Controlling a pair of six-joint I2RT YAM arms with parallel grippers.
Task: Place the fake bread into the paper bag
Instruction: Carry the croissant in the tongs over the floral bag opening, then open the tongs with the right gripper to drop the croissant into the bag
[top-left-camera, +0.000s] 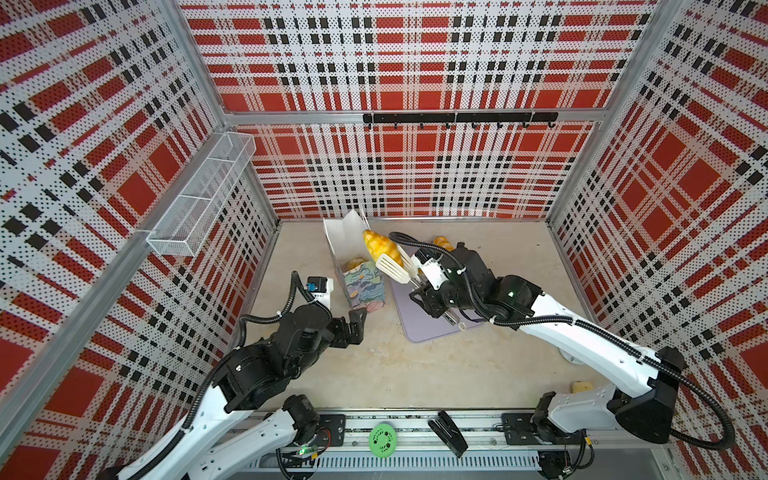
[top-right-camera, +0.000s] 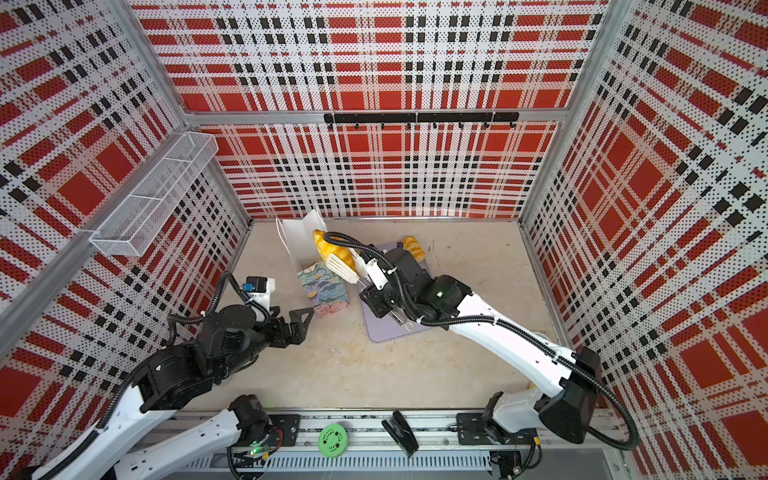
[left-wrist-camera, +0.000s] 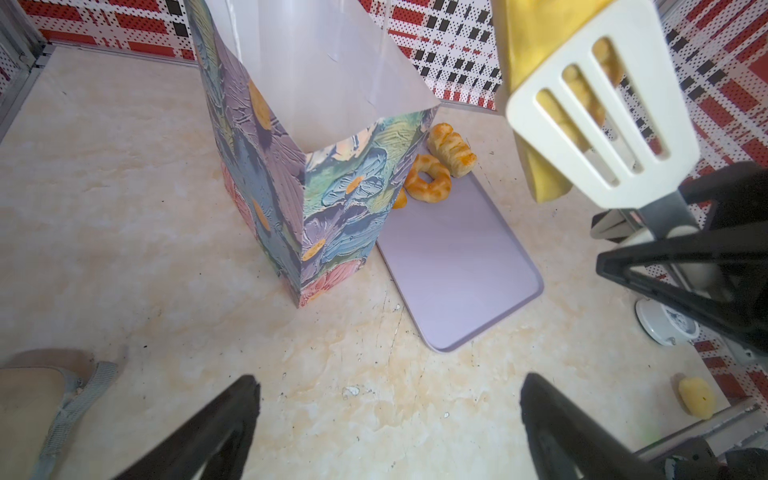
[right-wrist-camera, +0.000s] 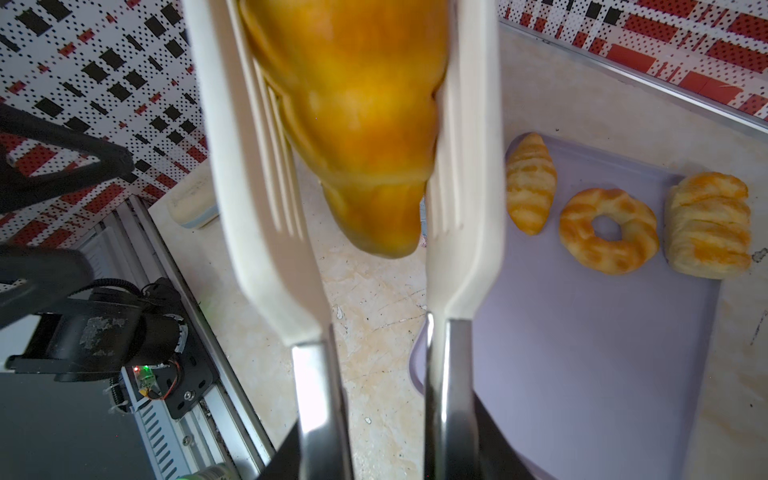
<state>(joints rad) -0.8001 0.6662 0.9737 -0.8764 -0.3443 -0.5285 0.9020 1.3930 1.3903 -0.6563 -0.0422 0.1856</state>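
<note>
The paper bag stands upright and open, flower print outside, white inside. One yellow pastry lies in it. My right gripper is shut on the metal arms of white slotted tongs. The tongs pinch a golden croissant, raised by the right side of the bag's mouth. A small croissant, a ring and a striped bun lie on the lavender tray. My left gripper is open and empty near the bag's foot.
A pale yellow lump lies by the right arm's base, near a small white dish. A green disc and a black stapler rest on the front rail. A wire basket hangs on the left wall.
</note>
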